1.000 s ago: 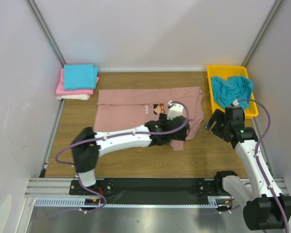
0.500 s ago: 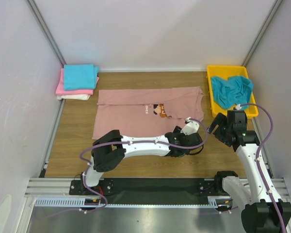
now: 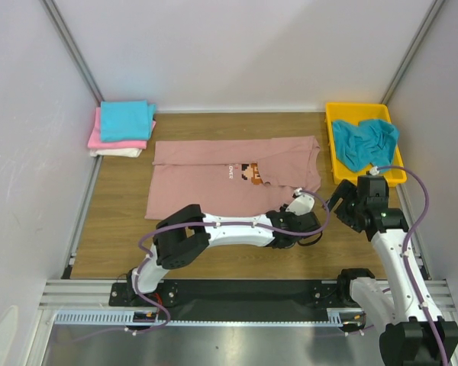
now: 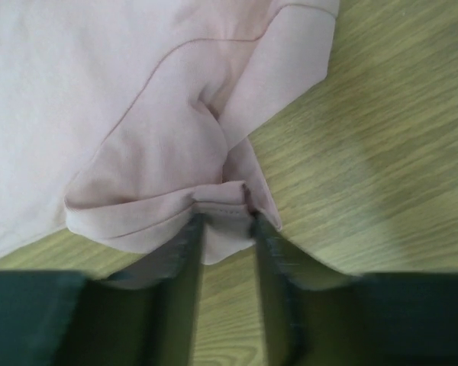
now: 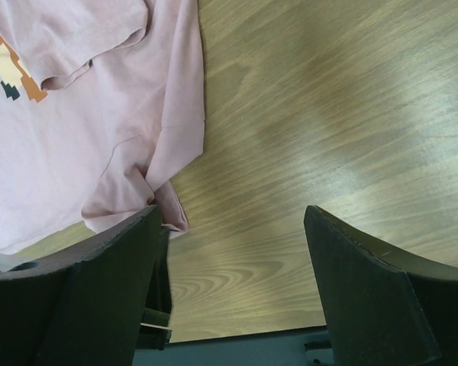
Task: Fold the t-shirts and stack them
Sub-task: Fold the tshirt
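Folding the dusty-pink t-shirt point(image 4: 99, 91): my left claw point(image 4: 225, 225), slightly open astride its near right sleeve point(image 4: 168, 152) and gripping nothing yet, must next pinch and lift.

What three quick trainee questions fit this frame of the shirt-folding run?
1. True or false: the yellow tray holds a crumpled teal shirt.
2. Which arm's gripper has its fingers either side of the dusty-pink shirt's sleeve corner?
3. Top of the folded stack is: A white, B teal, C yellow.
Key: 1 true; 2 the left gripper; 3 B.
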